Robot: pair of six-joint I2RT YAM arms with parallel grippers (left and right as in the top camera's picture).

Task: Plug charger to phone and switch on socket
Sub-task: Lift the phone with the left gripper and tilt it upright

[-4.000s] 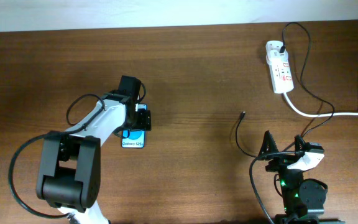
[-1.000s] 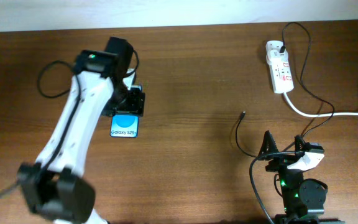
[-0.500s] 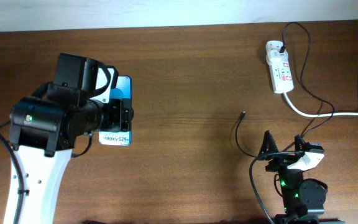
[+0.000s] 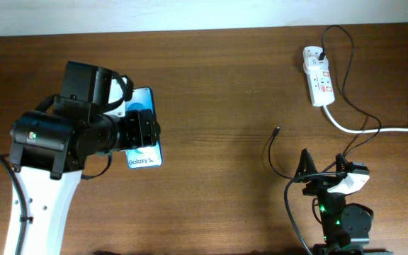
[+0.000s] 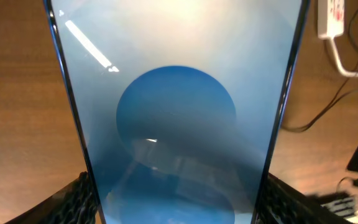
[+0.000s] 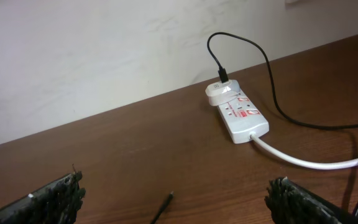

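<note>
left end effector [image 5: 178,202] | ribbed black pads [image 5: 74,200] grip phone [image 5: 176,93] | slim, glossy

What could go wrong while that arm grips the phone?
The phone sits in the left pincer by its slim edges, so it might slip and fall. The charger tip is tiny and flat on the table; the open right pincer may fumble it. The cable loops by that arm and could snag, tugging the socket.

A dark brown wooden table [image 4: 218,78] stands against a plain white wall [image 6: 104,56].
</note>
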